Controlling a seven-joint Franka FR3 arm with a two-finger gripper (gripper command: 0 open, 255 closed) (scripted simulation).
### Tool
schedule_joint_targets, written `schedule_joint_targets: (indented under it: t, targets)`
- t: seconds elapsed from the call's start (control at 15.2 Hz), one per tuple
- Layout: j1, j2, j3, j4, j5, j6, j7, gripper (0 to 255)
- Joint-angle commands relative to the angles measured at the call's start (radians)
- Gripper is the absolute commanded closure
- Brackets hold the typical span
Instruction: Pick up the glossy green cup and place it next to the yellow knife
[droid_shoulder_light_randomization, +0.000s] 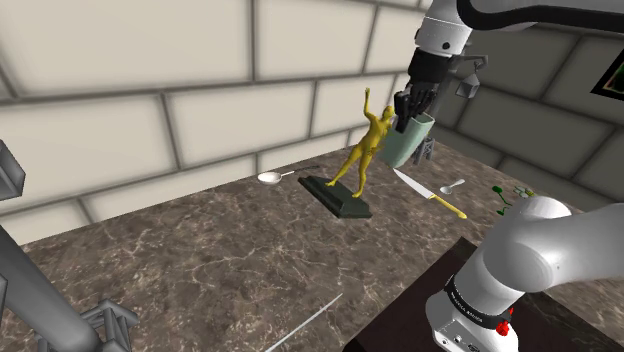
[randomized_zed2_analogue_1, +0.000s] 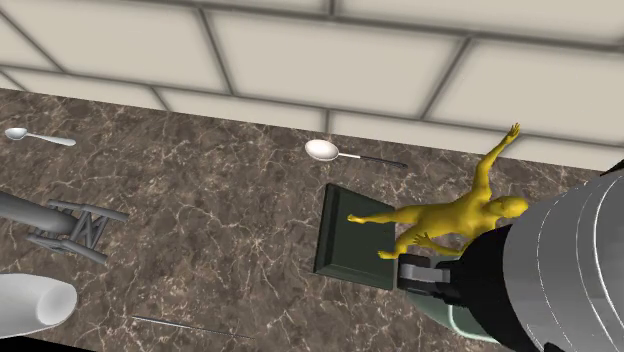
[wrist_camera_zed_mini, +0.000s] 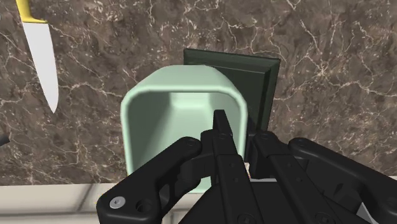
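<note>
The pincer (wrist_camera_zed_mini: 245, 130) pinches one wall of the cup (wrist_camera_zed_mini: 165, 108) at the rim, one finger inside and one outside. It carries the pale green, round-cornered cup mouth-up, apparently lifted off the counter (droid_shoulder_light_randomization: 200, 260), over the back edge near the wall (droid_shoulder_light_randomization: 150, 100). Just under and beside the cup lies the dark base (wrist_camera_zed_mini: 254, 83) of a yellow figurine (droid_shoulder_light_randomization: 368, 140), which stands close on the shoulder view's left of the cup. The knife (droid_shoulder_light_randomization: 428, 193), with a yellow handle and white blade, lies flat on the counter apart from the cup, between the base and a small spoon (droid_shoulder_light_randomization: 452, 186). A larger spoon (droid_shoulder_light_randomization: 272, 177) rests beyond the figurine along the back edge. By its look the cup is empty, light and stiff, and its glossy skin is likely slippery. A pinch on a single wall may let it swing or slide, so a grip deep over the rim on a flat side, not a corner, seems safest. It should be lowered gently, clear of the figurine's raised arm.
</note>
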Motion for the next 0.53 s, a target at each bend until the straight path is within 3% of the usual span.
schedule_joint_targets:
  t: [0.0, 0.46]
  targets:
    - [-0.012, -0.050, -0.037, -0.028, -0.024, -0.022, -0.039, 255]
    - [-0.068, -0.195, -0.177, -0.084, -0.135, -0.107, -0.183, 255]
